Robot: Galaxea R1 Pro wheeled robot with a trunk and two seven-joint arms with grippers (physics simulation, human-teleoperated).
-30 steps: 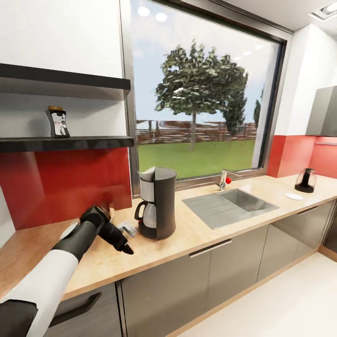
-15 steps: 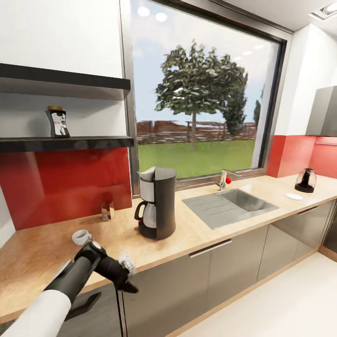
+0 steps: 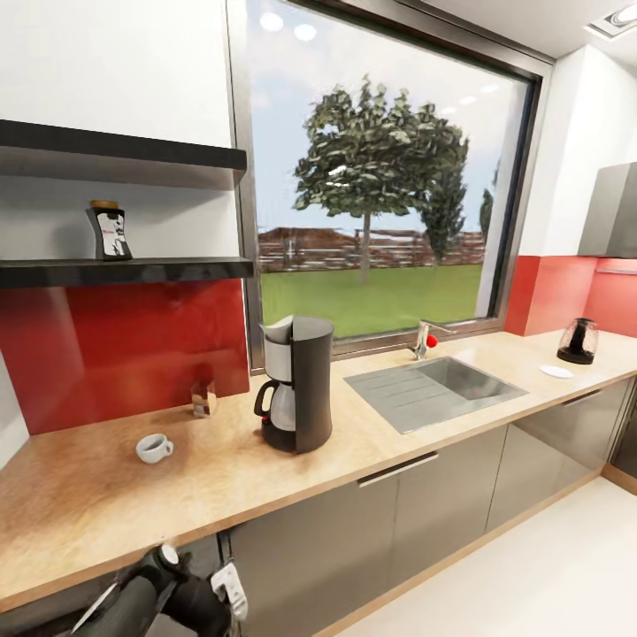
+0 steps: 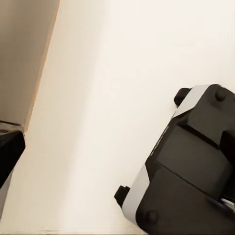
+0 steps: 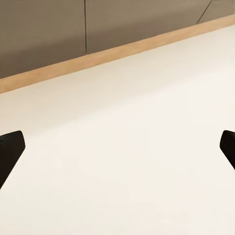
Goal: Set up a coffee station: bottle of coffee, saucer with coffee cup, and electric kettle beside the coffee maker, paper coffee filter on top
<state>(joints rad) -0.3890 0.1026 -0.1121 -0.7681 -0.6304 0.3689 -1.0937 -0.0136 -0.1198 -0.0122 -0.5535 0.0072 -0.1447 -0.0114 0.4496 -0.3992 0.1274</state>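
Matte black coffee maker (image 3: 296,385) upright on beige wood-grain countertop (image 3: 372,442), rounded white coffee cup (image 3: 154,448) apart, dark waisted bottle of coffee (image 3: 109,231) on black shelf (image 3: 124,270) — right gripper (image 5: 117,147) spread wide, empty, left gripper (image 3: 232,588) state unclear.

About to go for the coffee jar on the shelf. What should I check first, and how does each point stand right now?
1. Bottle of coffee stands upright on the kitchen shelf with free space around it: ok.
2. Coffee maker is upright on the kitchen countertop: ok.
3. Coffee cup sits on the bare countertop, while the saucer lies far off by the electric kettle: not ok.
4. Right claw is open and empty, facing the floor: ok.
5. Left claw is low, below the counter edge. Open or shut: cannot tell.
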